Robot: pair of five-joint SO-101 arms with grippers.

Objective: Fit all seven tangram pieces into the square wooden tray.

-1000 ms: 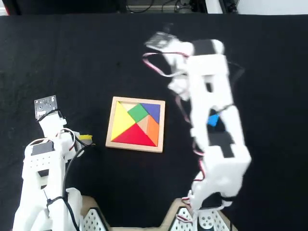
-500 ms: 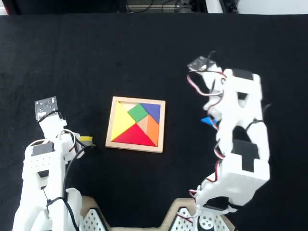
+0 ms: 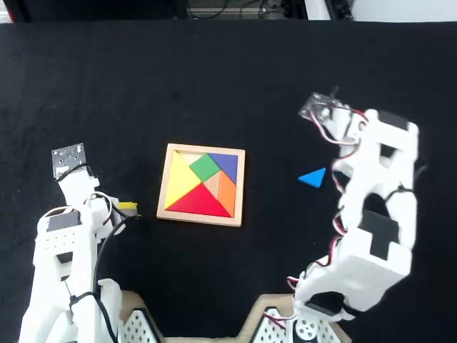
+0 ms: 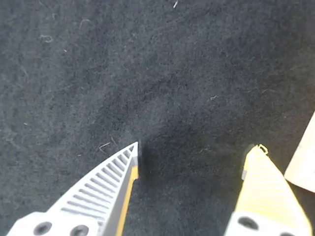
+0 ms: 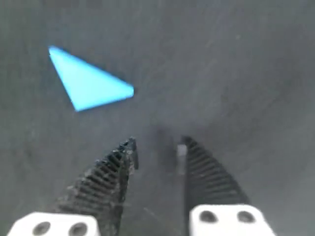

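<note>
Change: Your right arm [image 3: 371, 207] has swung out towards the counter's [image 3: 128, 86] right edge. 1 second back it hung over the blue triangle [image 3: 313, 178]; now that piece lies bare and flat on the counter.
Meaning: I judge the triangle was not picked up, so it is not yet placed. You will likely need to bring the arm back over it.
Right pincer [image 5: 156, 146]: Jaws a narrow gap apart and gripping nothing, with the tips near the blue triangle [image 5: 88, 83] but clear of it.
Left pincer [image 4: 196, 148]: Spread wide and empty, low over the counter just beside the tray [image 4: 304, 157]. The left arm [image 3: 68, 236] has not shifted.
Task's thing: The tray [image 3: 201, 217] sits about mid-counter. The blue triangle is between it and the right edge, well apart from the rim.
Count – in tray: 5 coloured pieces: 1 yellow, 1 red, 1 green, 1 indigo, 1 orange.
Count – loose: 1 blue triangle.
Count – unsure: 1 tan patch [image 3: 212, 188] at the tray's middle. You cannot tell from here whether it is a bare slot or a wooden piece.
Count – rig: 2 arms, 2 pincers, 1 tray.
</note>
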